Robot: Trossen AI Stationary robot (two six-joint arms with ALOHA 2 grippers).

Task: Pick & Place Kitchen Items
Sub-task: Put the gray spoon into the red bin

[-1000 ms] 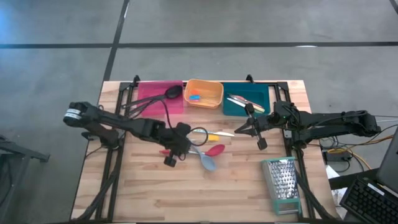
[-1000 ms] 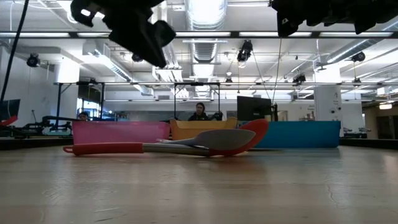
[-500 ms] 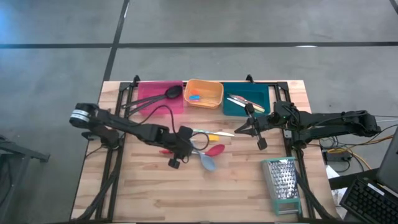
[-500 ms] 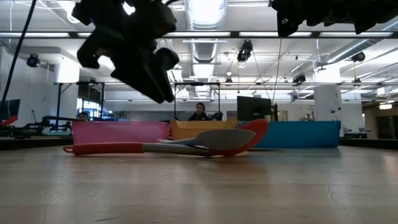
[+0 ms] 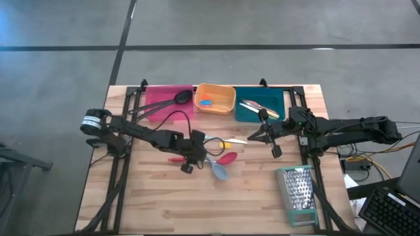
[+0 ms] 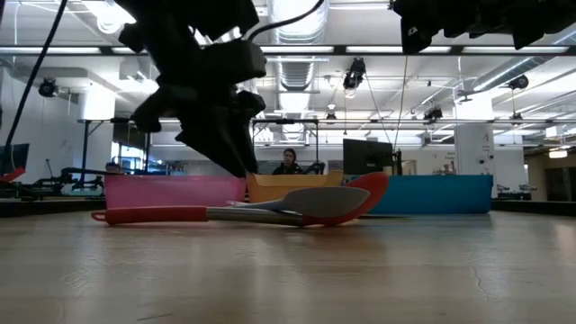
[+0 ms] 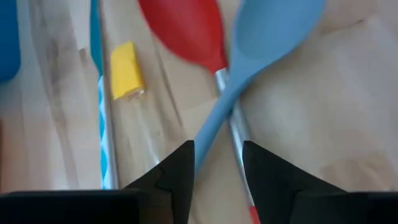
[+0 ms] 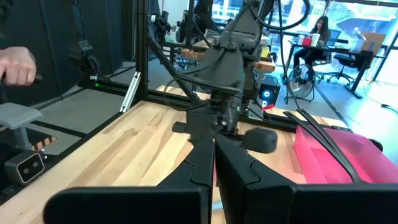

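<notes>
Since a second ago the left arm has swung inward and dropped: its left gripper (image 5: 190,159) now sits low over the crossed spoons at mid-table, where before it hung higher. Right arm, bins and loose utensils unchanged.

Left gripper: fingers apart, straddling the handle of the grey spoon (image 7: 249,56) where it crosses the red spatula (image 7: 186,28). In the low view the gripper (image 6: 236,162) looks just above the pair; contact cannot be confirmed. Nothing held.

Right gripper (image 5: 252,138): fingers together, empty, hovering near the teal bin (image 5: 261,113), waiting.

Done so far, judging by the layout:
- black spoon (image 5: 172,101) lies across the pink bin (image 5: 157,95)
- small blue and orange pieces sit in the orange bin (image 5: 223,106)
- a few utensils sit in the teal bin

Left on the table (image 5: 249,196):
- grey spoon and red spatula, crossed
- yellow-handled utensil (image 5: 226,141) just beyond them
- grater (image 5: 298,192) near the right front, not a target

Estimate: past halfway; about three items remain. Next step looks like closing on the grey spoon handle.
</notes>
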